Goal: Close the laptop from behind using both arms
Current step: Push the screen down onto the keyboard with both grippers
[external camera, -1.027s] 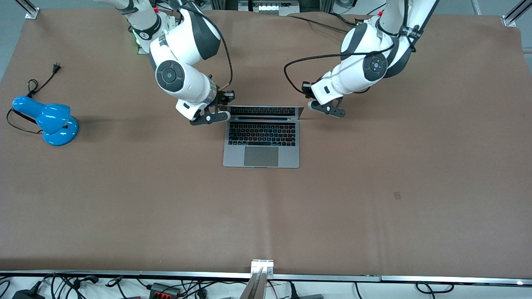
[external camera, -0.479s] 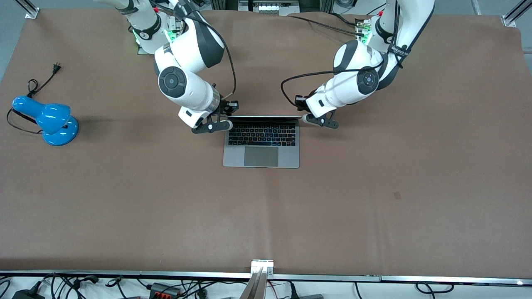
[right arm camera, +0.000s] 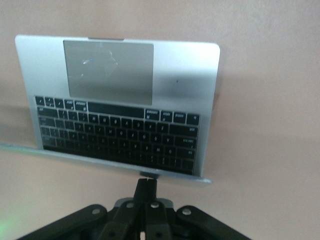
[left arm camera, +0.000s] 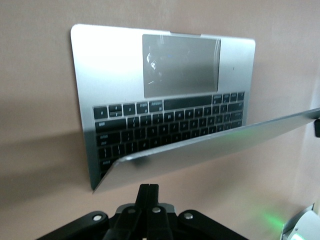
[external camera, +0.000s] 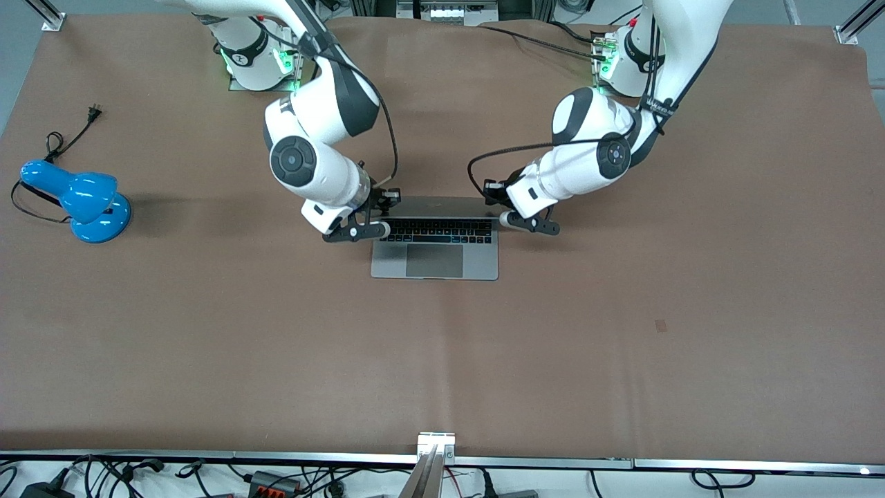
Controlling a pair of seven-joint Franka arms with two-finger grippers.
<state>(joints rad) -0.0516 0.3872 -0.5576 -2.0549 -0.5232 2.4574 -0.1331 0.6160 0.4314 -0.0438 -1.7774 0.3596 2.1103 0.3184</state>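
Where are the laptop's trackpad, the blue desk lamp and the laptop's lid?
trackpad (external camera: 434, 261), front view, middle of the grey pad.
blue desk lamp (external camera: 86, 190), front view, on its shade.
laptop lid (external camera: 435, 206), front view, silver outer face, half lowered.

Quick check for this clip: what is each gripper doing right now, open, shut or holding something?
Left gripper: shut, holding nothing, fingers together against the back of the laptop lid at its corner.
Right gripper: shut, holding nothing, against the lid's other corner.

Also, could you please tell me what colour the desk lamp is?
The desk lamp is bright blue with a black cord; it shows best, and only, in the front view.
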